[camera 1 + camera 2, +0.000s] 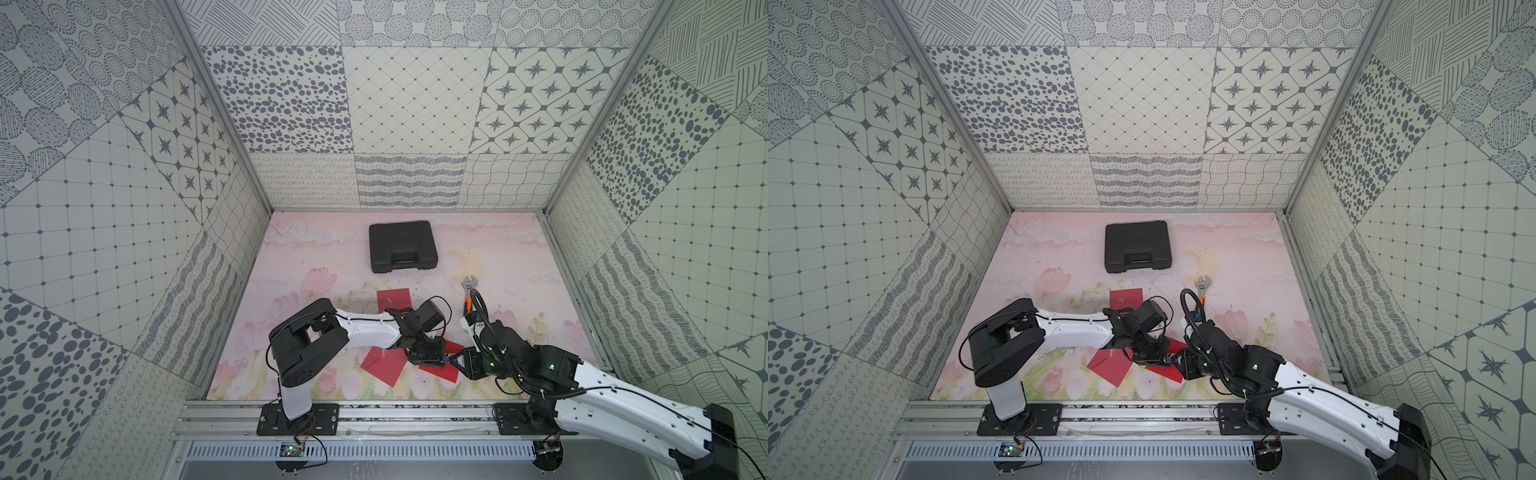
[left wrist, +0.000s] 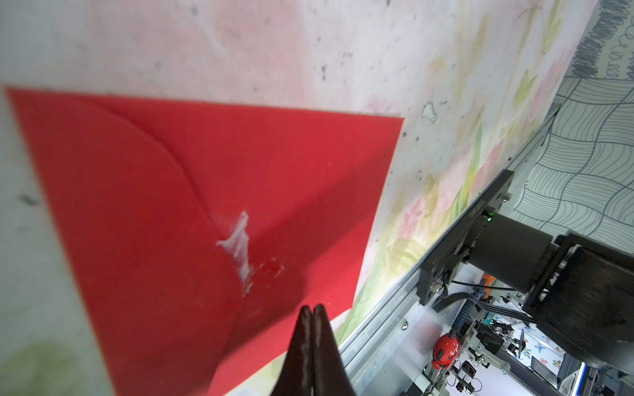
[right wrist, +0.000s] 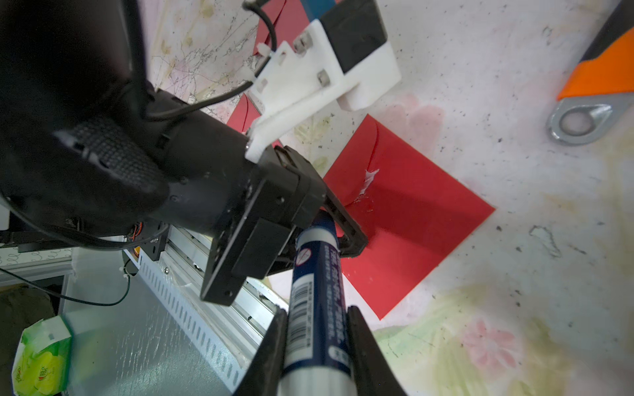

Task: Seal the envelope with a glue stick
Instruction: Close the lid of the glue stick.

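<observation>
My right gripper (image 3: 317, 310) is shut on the glue stick (image 3: 317, 274), a navy tube with white bands and a barcode. The stick points at my left gripper (image 2: 312, 307), and its far end is hidden behind that gripper's fingers (image 3: 346, 233). The left jaws are shut with nothing seen between them. They hover over a red envelope (image 2: 171, 205) with a curved flap and a white glue smear at the flap tip. That envelope (image 3: 422, 223) lies flat on the floral mat. In both top views the grippers meet near the front middle, left gripper (image 1: 434, 360) and right gripper (image 1: 455, 358).
Two more red envelopes (image 1: 392, 300) (image 1: 440, 372) lie nearby. An orange-and-black wrench (image 1: 469, 291) lies just beyond the right arm. A closed black case (image 1: 402, 247) sits at the back. The metal rail (image 1: 395, 411) runs along the front edge.
</observation>
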{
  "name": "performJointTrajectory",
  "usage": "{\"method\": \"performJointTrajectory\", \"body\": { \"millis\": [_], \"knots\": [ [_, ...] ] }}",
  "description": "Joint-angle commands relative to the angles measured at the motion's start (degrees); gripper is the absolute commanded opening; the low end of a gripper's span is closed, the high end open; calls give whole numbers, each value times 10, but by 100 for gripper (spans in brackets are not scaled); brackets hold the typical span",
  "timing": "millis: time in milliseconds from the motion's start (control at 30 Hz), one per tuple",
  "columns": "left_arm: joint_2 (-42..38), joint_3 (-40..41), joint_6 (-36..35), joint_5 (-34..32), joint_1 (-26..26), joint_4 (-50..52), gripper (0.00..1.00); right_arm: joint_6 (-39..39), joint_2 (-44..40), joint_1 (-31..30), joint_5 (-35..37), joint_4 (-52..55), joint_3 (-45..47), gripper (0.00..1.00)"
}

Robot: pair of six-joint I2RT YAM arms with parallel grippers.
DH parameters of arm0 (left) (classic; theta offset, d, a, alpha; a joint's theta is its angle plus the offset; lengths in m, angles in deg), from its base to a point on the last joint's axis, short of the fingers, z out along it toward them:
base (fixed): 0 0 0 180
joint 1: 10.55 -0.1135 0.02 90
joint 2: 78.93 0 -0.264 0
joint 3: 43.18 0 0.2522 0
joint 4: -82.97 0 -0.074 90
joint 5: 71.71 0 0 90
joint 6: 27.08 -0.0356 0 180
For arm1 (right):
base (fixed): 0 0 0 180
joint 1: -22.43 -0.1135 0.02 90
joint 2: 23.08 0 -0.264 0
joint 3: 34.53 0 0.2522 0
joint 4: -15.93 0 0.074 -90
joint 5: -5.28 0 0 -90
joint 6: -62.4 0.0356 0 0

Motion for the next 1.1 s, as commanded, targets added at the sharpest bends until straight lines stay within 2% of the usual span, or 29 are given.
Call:
{"method": "performJointTrajectory", "body": {
  "millis": [0,300,367,433,533,667,767,867,1067],
  "knots": [
    [-11,-11,-10,19,-2,-1,0,-14,16,-1,20,-7,-12,0],
    [-22,1,7,30,-2,-40,0,8,14,-1,-10,-75,18,0],
    [-29,6,10,25,-5,-37,0,8,7,-1,-3,-58,8,0],
    [-44,13,6,8,-9,-29,7,1,-7,-1,11,-26,-11,0],
    [-69,27,-1,-8,-21,-21,25,-6,-30,1,33,6,-37,0],
    [-101,40,-17,-18,-41,-2,38,-22,-35,19,32,37,-60,0],
    [-126,47,-34,-32,-54,26,42,-42,-28,47,17,50,-75,0],
    [-150,56,-52,-55,-69,68,41,-74,-12,93,-14,64,-93,0],
    [-182,69,-80,-99,-93,133,43,-168,61,208,-88,110,-143,0]
  ]
}}
